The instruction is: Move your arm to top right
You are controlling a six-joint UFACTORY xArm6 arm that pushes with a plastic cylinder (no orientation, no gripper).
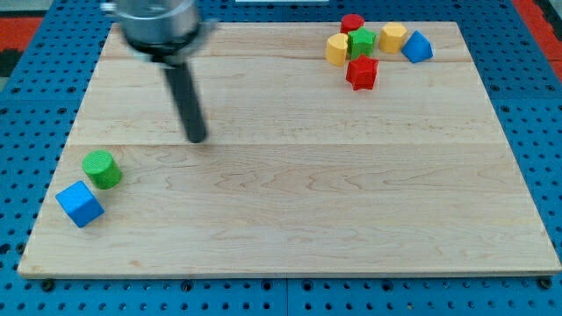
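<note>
A robotics lab bench is suggested — a pale wooden board (290, 219) is laid on a blue perforated base plate (31, 96), a fixture of test rigs. Small coloured blocks are scattered on it, and a dark rod — blurred — is mounted above.

You see a board (290, 219) of pale wood, smooth and matt, with a visible grain and plank seams. Under its edges lies a blue perforated surface (536, 105), plastic-looking or painted. The rod is dark and matt down to my tip (198, 139). The green cylinder (103, 168) and blue cube (80, 204) by the board's lower left corner look smooth, painted, with a slight sheen.
</note>
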